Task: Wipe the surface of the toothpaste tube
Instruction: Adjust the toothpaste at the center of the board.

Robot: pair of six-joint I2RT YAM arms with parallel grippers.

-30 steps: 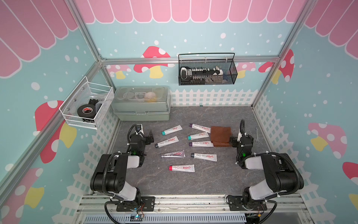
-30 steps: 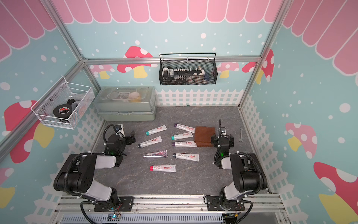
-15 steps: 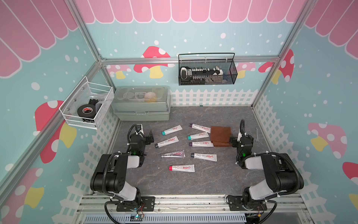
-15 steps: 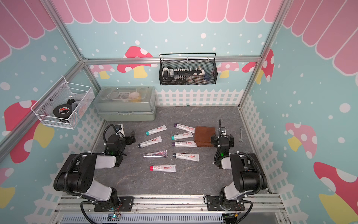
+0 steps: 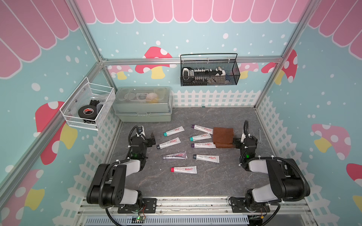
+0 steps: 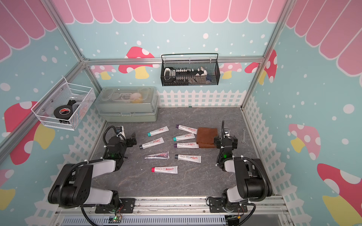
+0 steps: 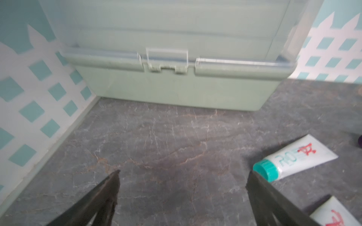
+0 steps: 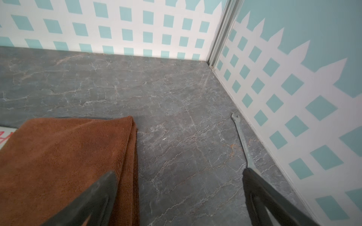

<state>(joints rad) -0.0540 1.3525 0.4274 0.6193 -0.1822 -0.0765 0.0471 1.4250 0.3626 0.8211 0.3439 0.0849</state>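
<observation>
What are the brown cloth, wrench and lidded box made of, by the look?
Brown cloth: likely microfibre, matte, fuzzy pile, soft folded edges. Wrench: thin grey metal, dull sheen. Lidded box: probably plastic, smooth, green below, see-through on top.

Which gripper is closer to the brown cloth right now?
Right. The right gripper sits open beside the cloth, one finger at its edge. The left gripper is open on the far side of the tubes, near the box.
</observation>
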